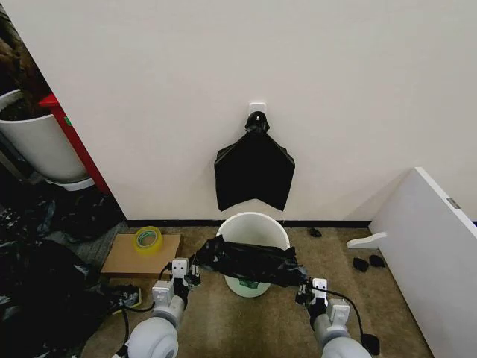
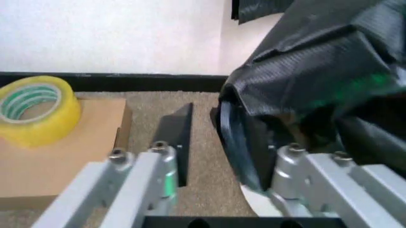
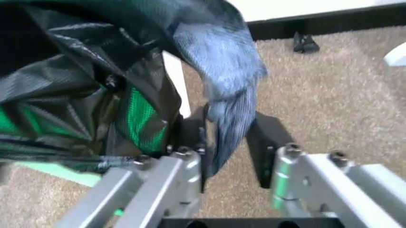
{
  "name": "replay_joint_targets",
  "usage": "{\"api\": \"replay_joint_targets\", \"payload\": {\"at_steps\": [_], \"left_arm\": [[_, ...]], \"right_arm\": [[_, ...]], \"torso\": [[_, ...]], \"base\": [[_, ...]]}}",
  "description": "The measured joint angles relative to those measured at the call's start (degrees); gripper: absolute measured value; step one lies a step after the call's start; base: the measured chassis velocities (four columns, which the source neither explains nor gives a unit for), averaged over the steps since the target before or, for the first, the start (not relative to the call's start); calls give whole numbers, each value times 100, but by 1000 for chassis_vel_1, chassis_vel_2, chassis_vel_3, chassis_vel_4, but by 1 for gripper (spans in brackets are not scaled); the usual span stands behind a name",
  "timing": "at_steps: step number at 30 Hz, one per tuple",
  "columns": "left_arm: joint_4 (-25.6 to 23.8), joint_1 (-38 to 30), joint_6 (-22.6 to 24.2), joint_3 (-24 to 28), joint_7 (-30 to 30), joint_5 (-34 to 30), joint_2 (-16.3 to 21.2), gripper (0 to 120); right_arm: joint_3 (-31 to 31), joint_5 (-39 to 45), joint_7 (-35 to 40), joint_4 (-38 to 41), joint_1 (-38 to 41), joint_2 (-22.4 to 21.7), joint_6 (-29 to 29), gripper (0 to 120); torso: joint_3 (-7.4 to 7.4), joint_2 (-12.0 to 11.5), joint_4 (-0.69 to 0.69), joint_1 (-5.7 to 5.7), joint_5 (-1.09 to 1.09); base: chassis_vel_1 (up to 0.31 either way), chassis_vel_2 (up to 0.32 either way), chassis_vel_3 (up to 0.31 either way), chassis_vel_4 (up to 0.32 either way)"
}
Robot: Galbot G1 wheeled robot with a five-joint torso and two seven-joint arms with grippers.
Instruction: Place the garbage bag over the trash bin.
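Note:
The cream-white trash bin point(image 1: 253, 226) stands on the carpet by the wall. The black garbage bag point(image 1: 250, 262) stretches across the bin's near rim, between my two grippers. My left gripper point(image 1: 192, 277) is at the bag's left end. In the left wrist view it point(image 2: 212, 142) is open, with carpet showing in the gap and the bag point(image 2: 317, 71) draped over one finger point(image 2: 250, 147). My right gripper point(image 1: 304, 292) is at the bag's right end. It point(image 3: 228, 147) is open too, and a fold of the bag point(image 3: 76, 85) hangs down between its fingers, beside the bin's rim point(image 3: 174, 76).
A flat black bundle point(image 1: 254, 168) hangs on the wall above the bin. A yellow tape roll point(image 1: 147, 239) lies on a cardboard box point(image 1: 141, 257) to the left. Rumpled dark plastic point(image 1: 37, 276) and a big white tub point(image 1: 37, 145) fill the far left. A white board point(image 1: 432, 253) leans at the right.

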Motion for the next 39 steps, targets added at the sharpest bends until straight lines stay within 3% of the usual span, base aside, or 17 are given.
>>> {"api": "replay_joint_targets", "payload": {"at_steps": [2,4,6,7,9,12,18,23,29,31,36,39], "left_arm": [[-63,91,-8,-16,-5,49,10,41],[-246,346,-48,-51,-11,138,63,51],[-278,395,-65,-55,-11,151,76,54],[-363,524,-119,-66,-12,197,102,61],[-393,571,-144,-70,-11,220,113,63],[-553,854,-307,-98,3,348,164,79],[-886,1307,-630,-286,27,590,148,98],[-1045,1508,-980,-509,79,914,-41,100],[-1099,1653,-1139,-657,131,988,-221,100],[-1130,1708,-1195,-734,169,998,-238,100],[-1219,1797,-1260,-869,229,1029,-293,100],[-1238,1995,-1507,-995,356,1288,-492,100]], "right_arm": [[13,-52,-10,51,-74,-22,64,28],[62,-203,-68,211,-316,-80,253,39],[72,-242,-79,242,-367,-89,289,42],[100,-413,-99,335,-498,-106,357,48],[108,-467,-105,361,-537,-109,382,52],[120,-866,-183,513,-797,-132,648,68],[172,-1332,-264,850,-1138,-152,1071,88],[257,-1451,-314,1346,-1444,-321,1173,100],[316,-1462,-521,1556,-1639,-559,1083,100],[325,-1369,-744,1578,-1641,-626,1330,100],[494,-776,-1210,1931,-1491,-796,1544,100],[1043,497,-1757,2183,-1016,-1289,899,100]], "torso": [[0,0,0,0,0],[0,0,0,0,-1],[0,0,0,0,0],[0,0,0,0,0],[0,0,0,0,-1],[-1,0,0,0,0],[0,0,0,0,-1],[-1,0,0,0,0],[0,0,0,0,0],[0,0,0,0,0],[0,0,-1,0,0],[0,0,-1,0,0]], "base": [[0,0,0,0],[0,0,0,0],[0,0,0,0],[0,0,0,0],[0,0,0,0],[0,0,0,0],[0,0,0,0],[0,0,0,0],[0,0,0,0],[0,0,0,0],[0,0,0,0],[0,0,0,0]]}}
